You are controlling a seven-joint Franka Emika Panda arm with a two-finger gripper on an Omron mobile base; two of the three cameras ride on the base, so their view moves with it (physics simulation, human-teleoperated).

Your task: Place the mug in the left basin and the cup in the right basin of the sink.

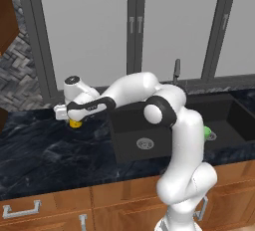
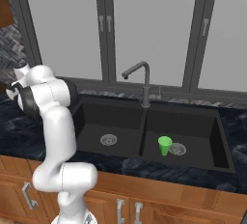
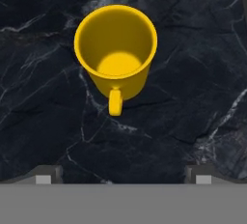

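On the dark marble counter [image 1: 45,150] left of the sink [image 2: 219,143], the mug [image 3: 116,56] stands upright, mouth open to the hand camera and its small handle turned toward the fingertips [image 3: 44,175]. The gripper [image 3: 123,175] hangs above it with jaws spread wide; the mug lies ahead of the two tips, roughly centred between them but apart from both, nothing pinched. From the left base view the hand sits right over the mug [image 1: 75,123], so just a yellow sliver shows under it, and how far above it the fingers stand is hard to judge there.

The cup [image 2: 164,146] stands upright in the right basin [image 2: 193,133], just left of that basin's drain. In the left base view a bit of the cup [image 1: 206,131] peeks out from behind the arm. The left basin [image 2: 103,124] holds just its round silver drain. The faucet [image 2: 142,80] rises at the far edge, above the ridge between the basins.
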